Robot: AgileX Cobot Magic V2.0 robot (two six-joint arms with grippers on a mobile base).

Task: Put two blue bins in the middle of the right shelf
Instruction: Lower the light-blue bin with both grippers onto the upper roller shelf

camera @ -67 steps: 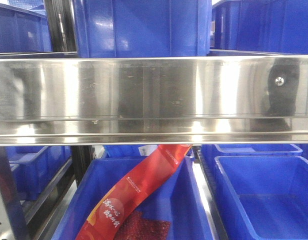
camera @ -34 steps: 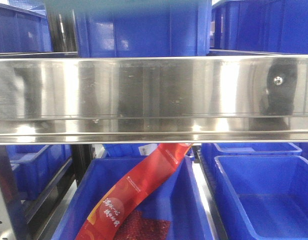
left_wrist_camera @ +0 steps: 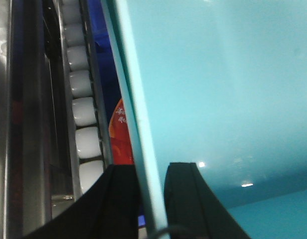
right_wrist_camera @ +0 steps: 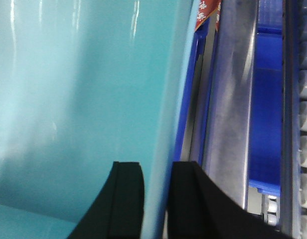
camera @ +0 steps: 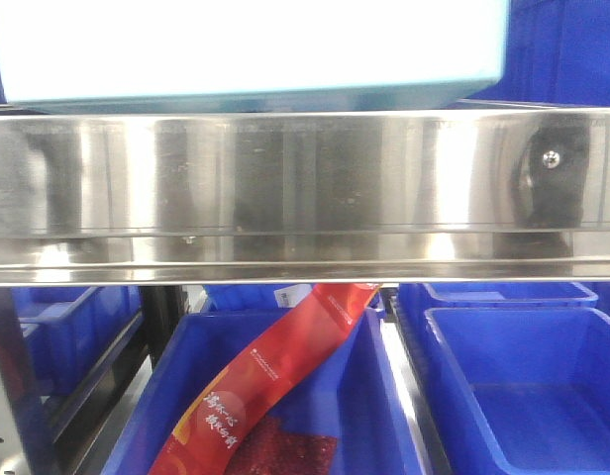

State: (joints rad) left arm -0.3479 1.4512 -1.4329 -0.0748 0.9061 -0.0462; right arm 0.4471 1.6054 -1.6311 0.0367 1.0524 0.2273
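One bin (camera: 246,49) fills the top of the front view, washed out to pale white-cyan, above the steel shelf beam (camera: 305,188). In the left wrist view its cyan wall (left_wrist_camera: 218,89) runs between the black fingers, and my left gripper (left_wrist_camera: 152,199) is shut on its rim. My right gripper (right_wrist_camera: 158,199) is shut on the opposite rim of the same bin (right_wrist_camera: 78,99). A second, empty blue bin (camera: 543,396) sits on the lower level at the right. More blue bins (camera: 567,49) stand behind the beam at the upper right.
Below the beam, a blue bin (camera: 176,396) holds a red packet (camera: 275,376). White rollers (left_wrist_camera: 83,109) line the rack beside the left gripper. A steel rail (right_wrist_camera: 233,99), a blue bin (right_wrist_camera: 265,109) and rollers (right_wrist_camera: 305,119) lie right of the right gripper.
The pale bin has come into the top of the front view, from a thin strip half a second ago to covering the blue bins behind the beam. The rest stays still.
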